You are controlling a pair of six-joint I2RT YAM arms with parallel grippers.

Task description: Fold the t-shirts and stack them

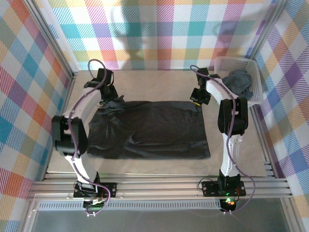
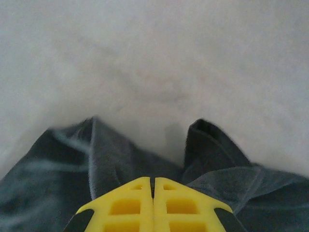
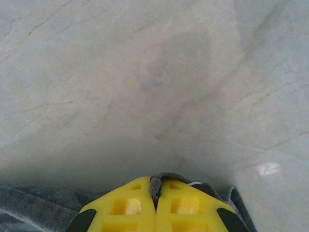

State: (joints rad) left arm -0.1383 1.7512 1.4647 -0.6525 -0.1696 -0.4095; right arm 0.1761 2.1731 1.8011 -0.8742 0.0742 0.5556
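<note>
Both jaws clenched on dark charcoal soft cloth t-shirt (image 1: 154,133).
Left gripper (image 2: 153,180) and right gripper (image 3: 157,183) pinched its far corners; it lay spread across the pale table (image 1: 159,79) centre. Judged light, limp, prone to sag: corner holds suit.

The left tool (image 2: 153,180) pinched closed on the dark t-shirt (image 2: 48,186); cloth ridges rise either side; pale table (image 2: 154,58) beyond.

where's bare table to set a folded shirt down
Bare: the far strip of pale table between the spread dark grey t-shirt and back wall; also right of it, nearer than the white lattice basket. Crowded: centre, far-right corner.
</note>
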